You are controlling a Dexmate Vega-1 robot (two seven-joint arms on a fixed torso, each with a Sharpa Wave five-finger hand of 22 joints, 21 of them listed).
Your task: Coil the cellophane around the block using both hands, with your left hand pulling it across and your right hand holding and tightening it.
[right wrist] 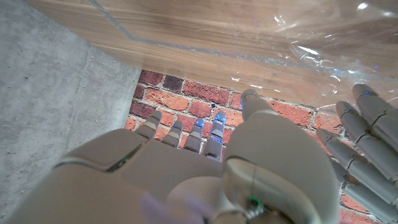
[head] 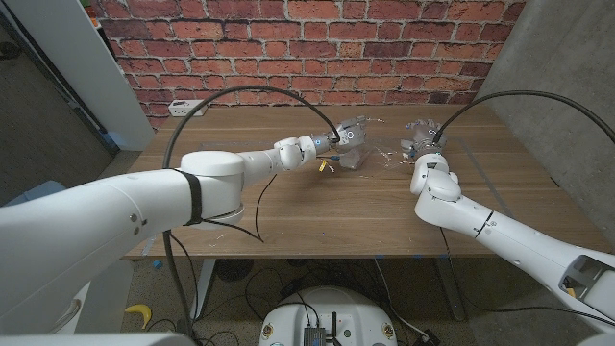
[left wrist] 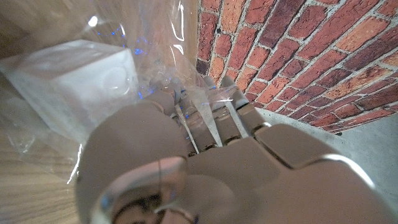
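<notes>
A white block [left wrist: 74, 81] sits on the wooden table [head: 317, 216] under loose, crinkled cellophane [left wrist: 155, 37]. In the head view the wrapped block [head: 352, 157] lies at mid-table near the far edge. My left hand [head: 346, 133] is over it, and its fingers [left wrist: 208, 118] curl into folds of the film right beside the block. My right hand [head: 424, 135] hovers to the block's right, where a stretch of cellophane [head: 392, 154] runs toward it. The film [right wrist: 323, 43] spreads beyond the right hand's fingers [right wrist: 186, 134]; any grip is hidden.
A brick wall [head: 307, 48] stands behind the table, with a concrete wall [head: 557, 86] on the right. A white power strip [head: 187, 106] lies at the table's far left corner. Black cables [head: 264, 91] arc over both arms.
</notes>
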